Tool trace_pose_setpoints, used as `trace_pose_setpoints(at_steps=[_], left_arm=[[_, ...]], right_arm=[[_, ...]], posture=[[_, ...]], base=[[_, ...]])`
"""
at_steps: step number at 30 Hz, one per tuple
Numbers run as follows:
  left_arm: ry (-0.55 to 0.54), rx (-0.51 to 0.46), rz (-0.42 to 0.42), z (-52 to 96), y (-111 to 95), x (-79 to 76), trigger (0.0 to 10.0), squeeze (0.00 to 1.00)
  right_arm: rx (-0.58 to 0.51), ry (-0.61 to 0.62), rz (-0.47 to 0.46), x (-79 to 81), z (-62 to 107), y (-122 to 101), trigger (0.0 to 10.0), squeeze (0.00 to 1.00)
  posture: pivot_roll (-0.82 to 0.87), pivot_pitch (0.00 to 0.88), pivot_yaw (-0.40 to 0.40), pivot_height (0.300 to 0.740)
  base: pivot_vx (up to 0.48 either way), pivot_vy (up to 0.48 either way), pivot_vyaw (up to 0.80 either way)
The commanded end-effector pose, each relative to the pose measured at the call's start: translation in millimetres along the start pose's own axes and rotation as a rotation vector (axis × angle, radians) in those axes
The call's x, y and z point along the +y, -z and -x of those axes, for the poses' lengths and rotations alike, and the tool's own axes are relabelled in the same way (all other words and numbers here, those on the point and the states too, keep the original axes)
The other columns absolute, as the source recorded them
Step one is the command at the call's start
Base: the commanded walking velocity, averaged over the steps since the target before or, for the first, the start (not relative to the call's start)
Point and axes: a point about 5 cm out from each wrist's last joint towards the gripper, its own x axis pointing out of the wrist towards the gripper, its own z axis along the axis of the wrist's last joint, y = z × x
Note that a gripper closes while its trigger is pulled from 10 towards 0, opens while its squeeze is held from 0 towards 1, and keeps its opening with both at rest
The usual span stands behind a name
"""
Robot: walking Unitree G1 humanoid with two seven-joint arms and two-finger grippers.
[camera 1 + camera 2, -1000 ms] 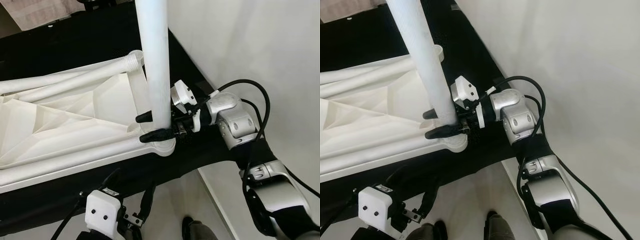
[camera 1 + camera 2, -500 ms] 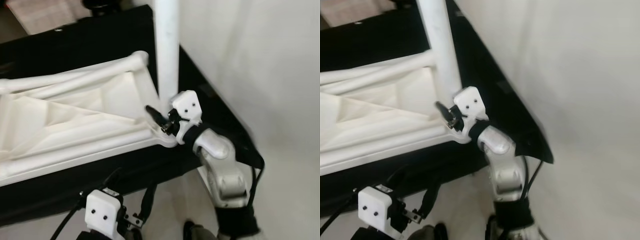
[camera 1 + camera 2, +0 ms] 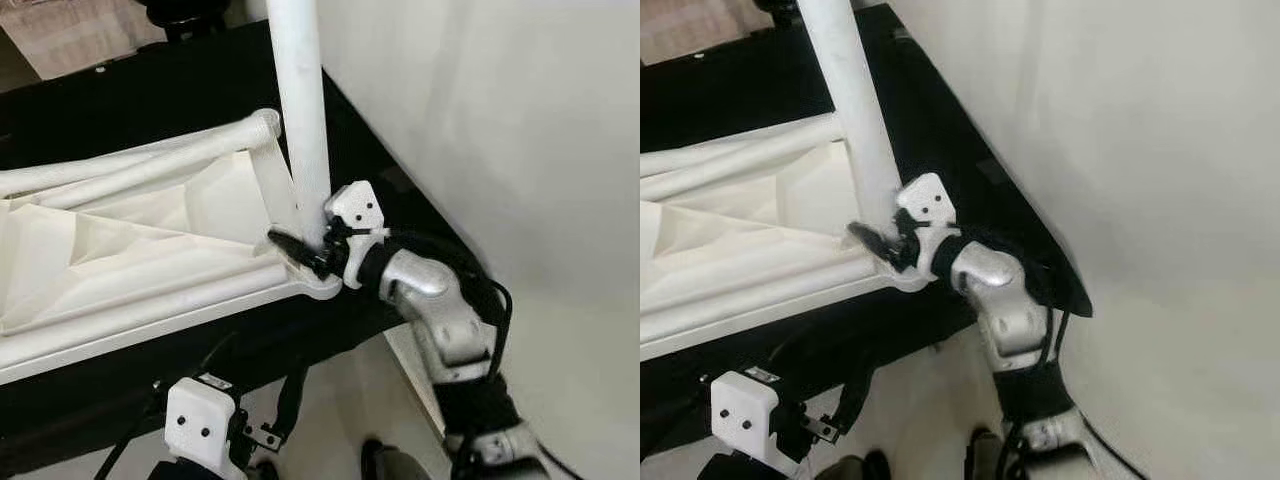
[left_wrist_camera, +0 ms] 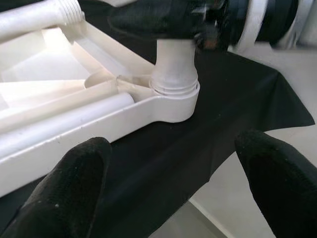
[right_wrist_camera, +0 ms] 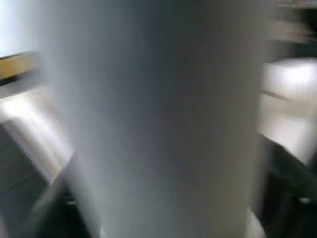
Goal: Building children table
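Since a second ago right gripper (image 3: 300, 250) rolled, jaws clasping upright leg (image 3: 300, 120); left gripper (image 4: 168, 173) agape below.

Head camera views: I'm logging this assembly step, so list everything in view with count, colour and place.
Table top: one, white, underside up on the cloth.
Upright leg: one, white, standing in the top's corner socket.
Loose legs: three, white, two lying towards the top's far edge, one along its near edge.
Cloth: one, black, under the parts.
Shoes: dark, on the floor below.
Right gripper: jaws around the upright leg's base.
Left gripper: jaws open, low, facing the socket.
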Motion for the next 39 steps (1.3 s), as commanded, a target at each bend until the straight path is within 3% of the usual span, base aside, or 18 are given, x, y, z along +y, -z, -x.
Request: trace_pose_setpoints(at_steps=[1,3,4,5,6,7,9,13,14,15,25,31,33,34,35,38,39], left_arm=[[0.004,0.016,-0.006,2.9,-0.3,-0.6,10.0,0.0],[0.004,0.016,-0.006,2.9,-0.3,-0.6,10.0,0.0],[0.004,0.016,-0.006,3.2,-0.4,-0.8,10.0,0.0],[0.004,0.016,-0.006,3.5,-0.7,-1.0,10.0,0.0],[0.004,0.016,-0.006,3.5,-0.7,-1.0,10.0,0.0],[0.005,0.017,-0.006,3.8,-0.9,-1.2,10.0,0.0],[0.005,0.019,-0.006,4.1,-0.9,-1.3,10.0,0.0],[0.005,0.022,-0.006,4.4,-1.0,-2.0,10.0,0.0],[0.004,0.022,-0.006,4.7,-1.0,-2.2,10.0,0.0],[0.004,0.023,-0.006,4.7,-0.9,-2.4,10.0,0.0],[0.003,0.023,-0.002,4.6,0.2,-2.8,10.0,0.0],[0.005,0.025,-0.001,4.5,0.6,-2.8,10.0,0.0],[0.005,0.025,0.0,5.0,0.8,-2.3,10.0,0.0],[0.005,0.026,-0.001,5.4,0.6,-1.8,10.0,0.0],[0.004,0.026,-0.002,5.6,0.3,-0.6,10.0,0.0],[0.004,0.026,-0.002,5.6,0.3,-0.6,10.0,0.0],[0.004,0.027,-0.003,5.7,0.1,0.3,10.0,0.0]], right_arm=[[-0.036,-0.143,0.009,8.1,-3.2,-2.5,10.0,1.0],[-0.036,-0.143,0.009,8.1,-3.2,-2.5,10.0,1.0],[-0.002,-0.255,0.043,9.5,0.0,-1.3,10.0,0.81],[0.029,-0.343,0.063,8.2,1.5,-0.4,10.0,0.0],[0.029,-0.343,0.063,8.2,1.5,-0.4,10.0,0.0],[0.056,-0.433,0.065,5.1,1.9,-0.6,10.0,0.0],[0.081,-0.499,0.079,1.5,1.0,-1.7,10.0,0.0],[0.101,-0.581,0.089,-5.2,-1.8,-7.2,10.0,0.0],[0.103,-0.606,0.094,-8.5,-3.1,-10.8,8.9,0.0],[0.103,-0.627,0.091,-12.6,-3.6,-13.7,0.0,0.0],[0.098,-0.691,0.061,-18.5,7.0,-13.4,0.0,0.0],[0.087,-0.645,0.053,-21.2,15.3,-7.5,0.0,0.0],[0.08,-0.38,0.012,-14.5,19.6,9.8,0.0,0.0],[0.13,-0.059,-0.031,-6.1,15.5,29.4,0.0,0.0],[0.246,0.337,-0.062,2.1,22.6,51.6,0.0,0.0],[0.246,0.337,-0.062,2.1,22.6,51.6,0.0,0.0],[0.328,0.524,-0.128,24.2,35.4,68.8,0.0,0.0]], posture=[[0.02,0.3,0.037,0.74],[0.02,0.3,0.037,0.74],[0.03,0.301,0.038,0.74],[0.04,0.302,0.039,0.74],[0.04,0.302,0.039,0.74],[0.04,0.303,0.04,0.74],[0.04,0.303,0.041,0.74],[0.05,0.304,0.041,0.74],[0.05,0.302,0.043,0.74],[0.05,0.302,0.042,0.74],[0.02,0.292,0.045,0.74],[0.02,0.29,0.047,0.74],[0.0,0.291,0.036,0.74],[0.0,0.294,0.036,0.74],[0.0,0.302,0.042,0.74],[0.0,0.302,0.042,0.74],[0.0,0.302,0.042,0.74]], base=[[0.0,0.0,0.0],[0.0,0.0,0.0],[0.0,0.0,0.0],[0.0,0.0,0.0],[0.0,0.0,0.0],[0.0,0.0,0.0],[0.0,0.0,0.0],[0.0,0.0,0.0],[0.0,0.0,0.0],[0.0,0.0,0.0],[0.0,0.0,0.0],[0.0,0.0,0.0],[0.0,0.0,0.0],[0.0,0.0,0.0],[0.0,0.0,0.0],[0.0,0.0,0.0],[0.0,0.0,0.0]])
